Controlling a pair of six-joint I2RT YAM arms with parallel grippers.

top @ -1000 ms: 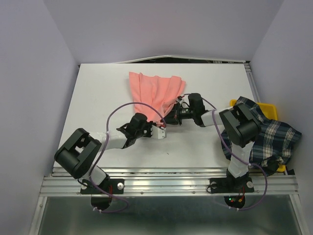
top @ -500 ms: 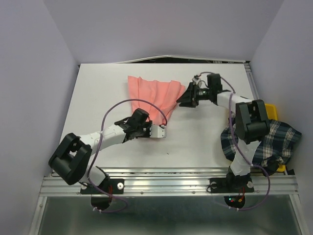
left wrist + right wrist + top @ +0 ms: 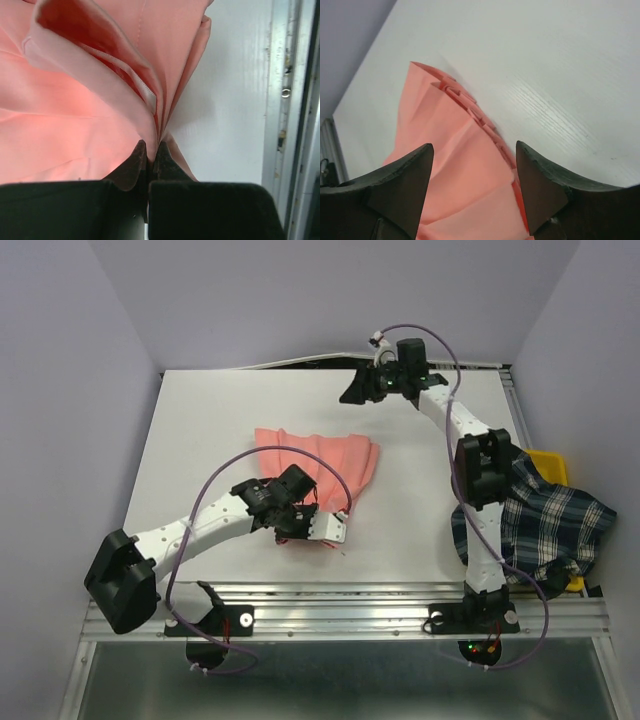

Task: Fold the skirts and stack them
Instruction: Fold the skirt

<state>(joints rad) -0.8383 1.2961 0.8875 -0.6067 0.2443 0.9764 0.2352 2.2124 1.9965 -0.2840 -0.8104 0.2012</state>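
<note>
Left side, my left pincer: pressed together on a gathered edge of the salmon-pink skirt, near the front of the table. My left wrist view confirms it. The fingertips meet with several layers of cloth bunched between them, and the pleats fan up and away from the pinch.

Centre: the pink skirt lies on the table, partly doubled. Its far portion is flat and its near portion is drawn up into my grip.

Right of centre, my right pincer: spread, holding nothing, raised over the far part of the table, apart from the cloth. Its own view shows the pleated edge of the skirt below and between the open fingers.

Far right: the plaid skirt is draped over the yellow bin, not yet handled.

Assessment: the step is the fold of the pink skirt. To do it well, I should keep the pinch tight on all layers, carry the edge low and level so the pleats do not splay, and lay it square on the flat part. The right pincer would serve best by coming down to pin the far edge, since this cloth is likely to slide.
</note>
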